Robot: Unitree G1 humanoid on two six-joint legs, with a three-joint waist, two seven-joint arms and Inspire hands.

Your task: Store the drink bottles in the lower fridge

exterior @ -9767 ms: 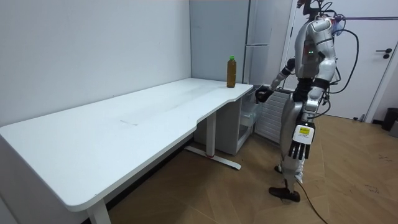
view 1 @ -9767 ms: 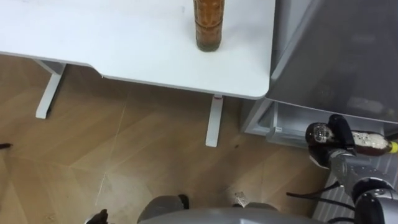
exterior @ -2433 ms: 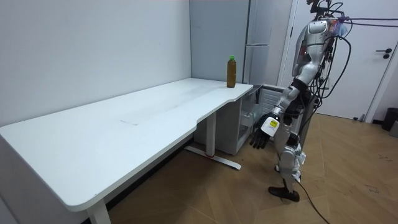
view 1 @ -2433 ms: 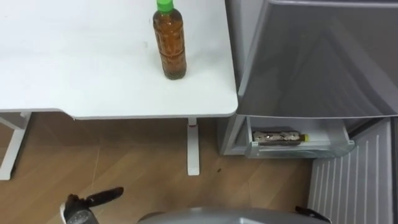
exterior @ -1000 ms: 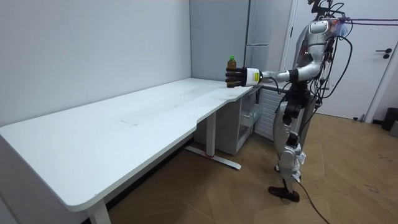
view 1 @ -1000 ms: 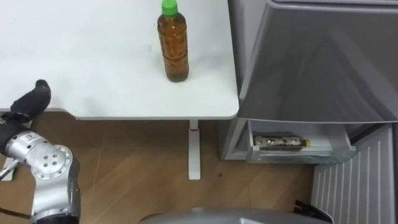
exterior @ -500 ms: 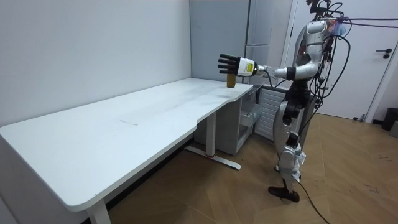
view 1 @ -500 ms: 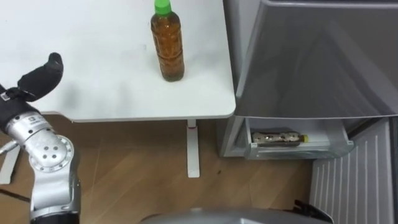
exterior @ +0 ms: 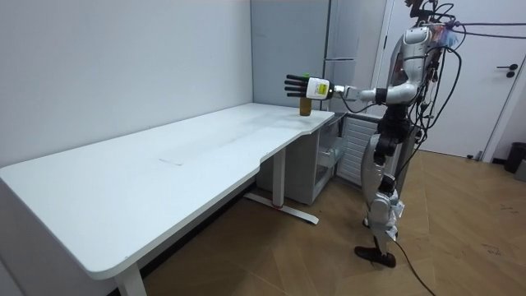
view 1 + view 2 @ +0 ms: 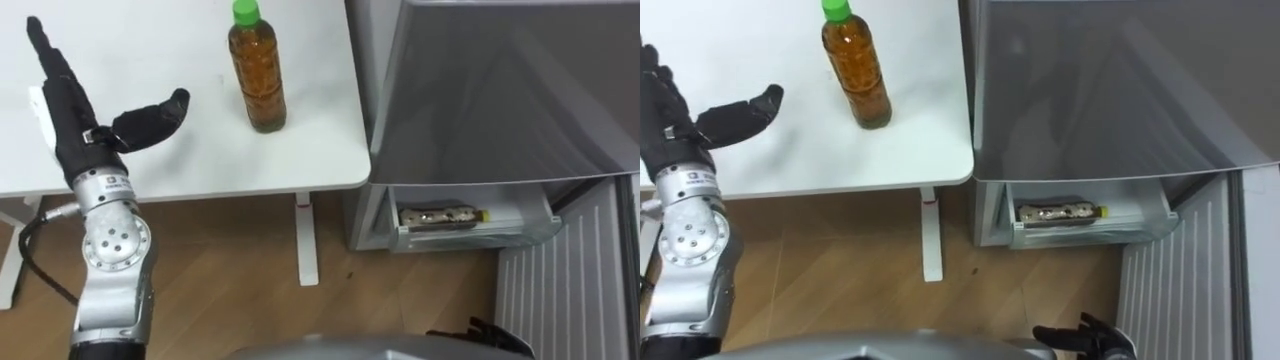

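Robot stands at the end of the long white surface [image 10: 310,140], next to the tall grey fridge [image 10: 500,90]. In the room view its left arm is stretched out level over the surface's corner.

Fridge sits just beside the surface's right edge. Its lower door [image 10: 570,290], ribbed white on the inside, is swung open at the lower right. The lower compartment's pale drawer [image 10: 470,236] is exposed below the grey upper door.

Left hand [image 10: 75,125], black: wide open, fingers straight and pointing away from the robot, thumb spread out to the right. It has hold of nothing. It is above the surface, left of the upright bottle, with the thumb tip aimed at it but clearly apart, no contact.

Drinks:
- clear plastic bottle of amber tea with a green cap [image 10: 257,75]: upright on the surface near its right edge, between the left hand and the fridge. Nothing touching it.
- second bottle of brown drink with a yellow cap [image 10: 440,214]: lying on its side in the lower drawer, cap end to the right.

Right hand [image 10: 1080,333], dark: low at the bottom edge, in front of the open lower door, well apart from both bottles. Open or closed: open.
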